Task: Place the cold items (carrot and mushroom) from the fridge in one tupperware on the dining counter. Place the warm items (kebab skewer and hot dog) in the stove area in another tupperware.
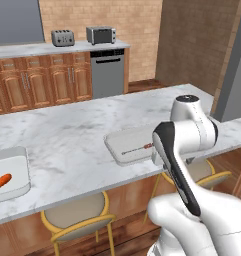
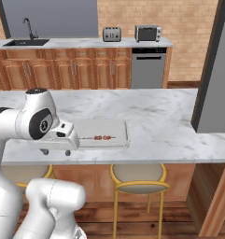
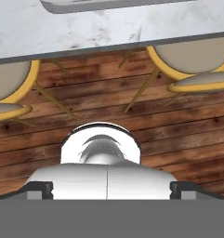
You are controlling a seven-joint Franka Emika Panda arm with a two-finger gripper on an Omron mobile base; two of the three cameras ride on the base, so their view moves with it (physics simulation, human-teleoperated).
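Round stool seat [image 2: 139, 177], marbled dining counter [image 2: 151, 116]

Lying flat on the dining counter [image 1: 67, 135], a long white-grey marbled slab over a warm wood base: two shallow pale grey tupperware containers with rounded corners, well apart. Sitting near the front edge, the nearer tupperware [image 1: 123, 141], holding the kebab skewer [image 1: 137, 148], a thin stick with small reddish-brown chunks toward one end, lying flat along the container's length [image 2: 103, 137]. Resting at the left edge of the left base view, the other tupperware [image 1: 12, 162], holding the carrot [image 1: 0, 182], bright orange, tapered, lying slightly slanted.
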